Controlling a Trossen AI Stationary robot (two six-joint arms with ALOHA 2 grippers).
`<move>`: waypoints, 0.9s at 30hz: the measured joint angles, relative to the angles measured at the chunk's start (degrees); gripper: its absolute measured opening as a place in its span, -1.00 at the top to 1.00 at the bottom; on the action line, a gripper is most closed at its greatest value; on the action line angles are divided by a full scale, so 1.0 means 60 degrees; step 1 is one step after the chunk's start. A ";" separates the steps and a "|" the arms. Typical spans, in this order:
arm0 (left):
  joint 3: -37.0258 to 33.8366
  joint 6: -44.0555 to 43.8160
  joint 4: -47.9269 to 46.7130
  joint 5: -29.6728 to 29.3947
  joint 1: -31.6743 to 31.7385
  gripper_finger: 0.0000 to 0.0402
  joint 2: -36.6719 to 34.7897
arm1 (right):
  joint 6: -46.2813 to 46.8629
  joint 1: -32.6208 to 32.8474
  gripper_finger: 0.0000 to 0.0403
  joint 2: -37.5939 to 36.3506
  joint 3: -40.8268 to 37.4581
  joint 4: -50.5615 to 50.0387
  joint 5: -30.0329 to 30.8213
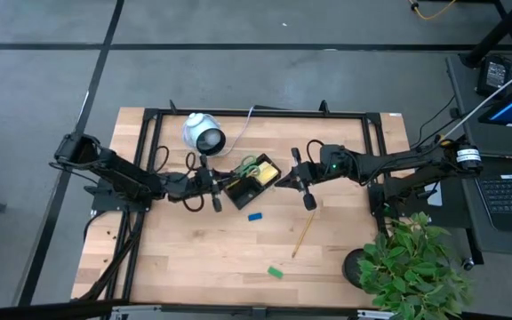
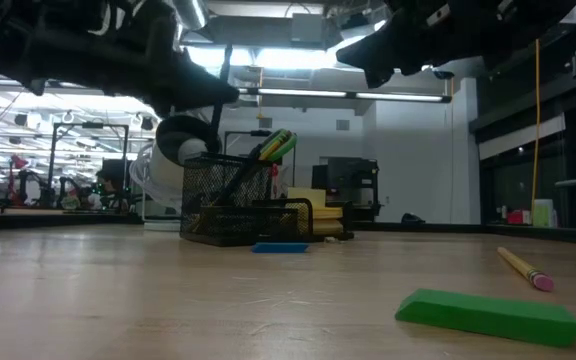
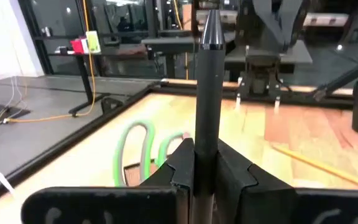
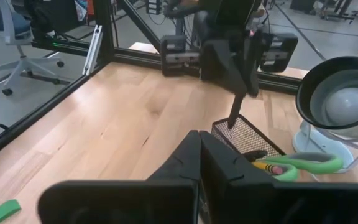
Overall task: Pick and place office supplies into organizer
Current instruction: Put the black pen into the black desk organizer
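Left wrist view showed the left gripper (image 3: 197,180) pinching a black pen (image 3: 207,93) above the black mesh organizer (image 1: 252,184). Right gripper (image 4: 199,163), jaws pressed together, held nothing. Next, the pen probably needed lowering into a compartment.

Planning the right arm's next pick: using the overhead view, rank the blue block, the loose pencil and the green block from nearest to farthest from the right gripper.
From the right gripper, shut and empty beside the organizer:
1. Pencil, just below the gripper, toward the table's front.
2. Blue block, off to the left, in front of the organizer.
3. Green block, farthest, near the front edge.
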 joint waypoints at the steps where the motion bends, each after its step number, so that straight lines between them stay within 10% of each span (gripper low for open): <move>1: 0.0000 0.0001 0.0040 -0.0007 0.0000 0.87 0.0123 | 0.0002 0.0000 0.98 0.0000 0.0000 0.0002 0.0000; 27: 0.0020 -0.0772 0.2833 0.0007 0.0732 0.78 0.3277 | 0.0009 0.0000 0.94 0.0000 0.0000 -0.0073 0.0000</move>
